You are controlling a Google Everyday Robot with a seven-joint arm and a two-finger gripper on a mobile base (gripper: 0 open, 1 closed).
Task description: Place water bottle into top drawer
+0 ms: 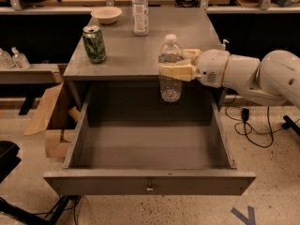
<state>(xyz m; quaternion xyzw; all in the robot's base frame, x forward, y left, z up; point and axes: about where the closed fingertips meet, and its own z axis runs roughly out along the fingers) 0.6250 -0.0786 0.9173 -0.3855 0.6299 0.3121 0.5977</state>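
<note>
The water bottle [170, 68], small, clear and ribbed with a white cap, hangs upright in my gripper [179, 64] over the back of the open top drawer [150, 149]. The gripper's tan fingers [177, 72] are shut around the bottle's upper body, and the white arm reaches in from the right. The bottle's base is level with the drawer opening, just in front of the cabinet top's edge. The grey drawer is pulled far out, its inside bare, with a small metal pull [149, 188] on its front panel.
On the cabinet top [126, 55] stand a green drink can [94, 43], a taller bottle with a white label [139, 4] and a pale bowl [106, 14]. A cardboard box [51, 121] sits on the floor at the left. Cables lie on the floor at the right.
</note>
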